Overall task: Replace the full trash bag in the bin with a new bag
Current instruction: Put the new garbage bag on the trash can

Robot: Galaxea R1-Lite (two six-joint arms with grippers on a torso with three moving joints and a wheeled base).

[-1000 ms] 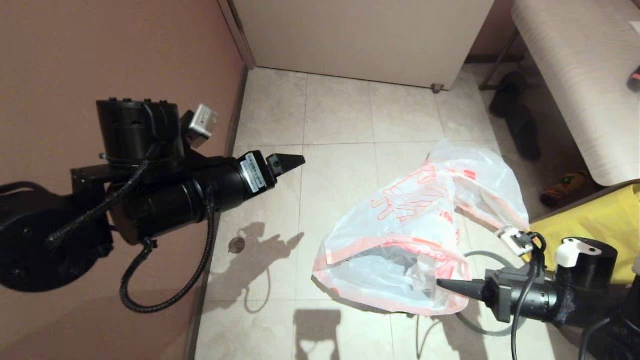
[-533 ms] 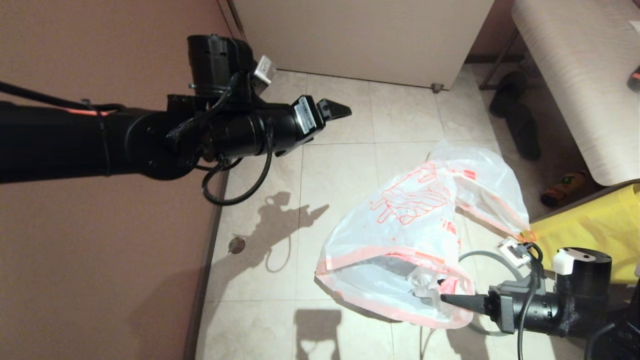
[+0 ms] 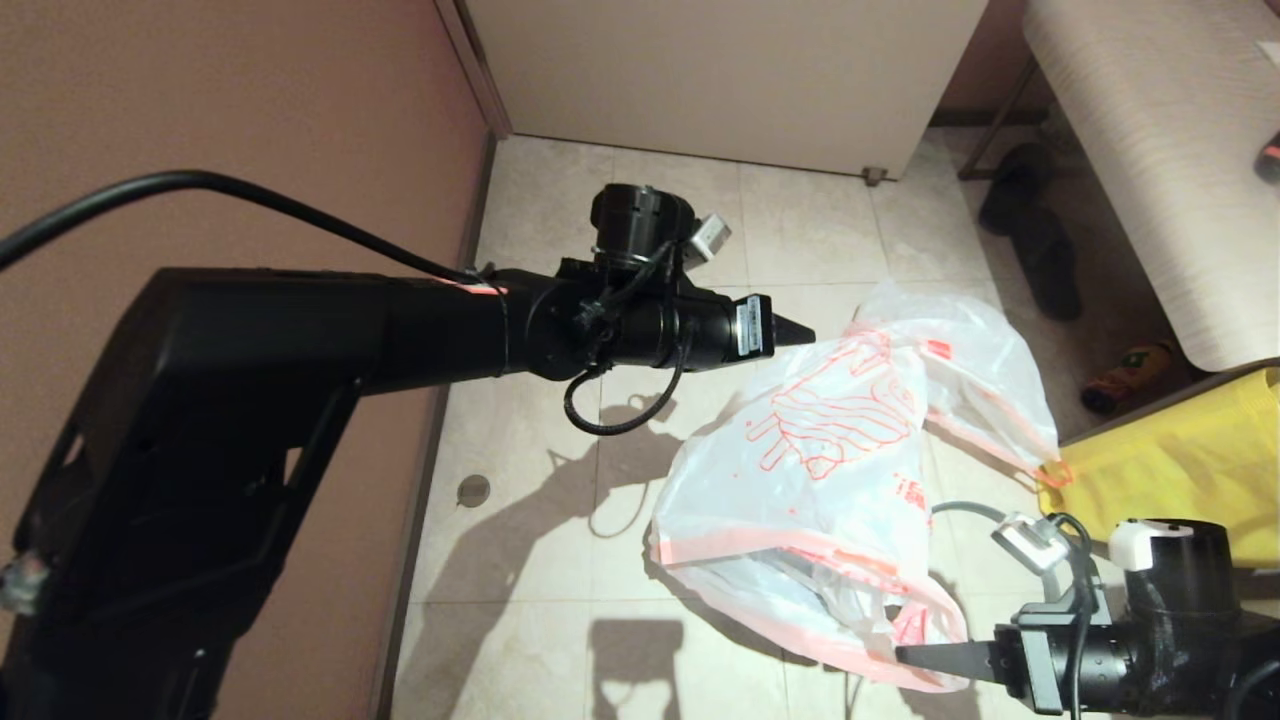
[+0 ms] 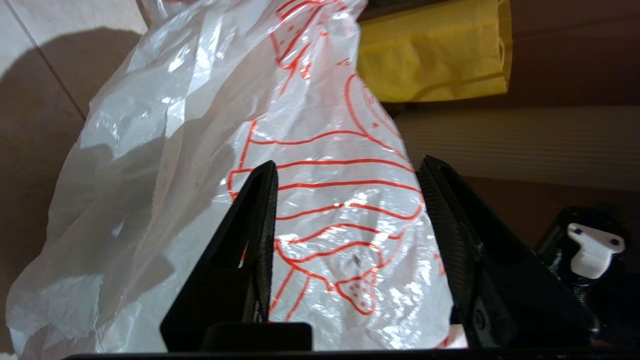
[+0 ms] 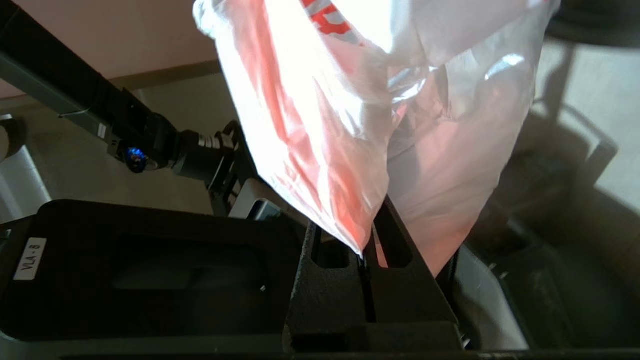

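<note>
Above the tiled floor my right claw [image 3: 915, 656] is clamped on the new bag's [image 3: 830, 470] pink hem, my left claw [image 4: 345, 210] gapes beside its printed side, and lining any bin remains.

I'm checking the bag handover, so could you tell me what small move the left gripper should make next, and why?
Probably ease the left gripper forward and close it on the limp translucent white plastic bag with red line print. Its fingers stand apart with the film between them, while the right gripper pinches the pink-red hem, holding the bag up.
</note>
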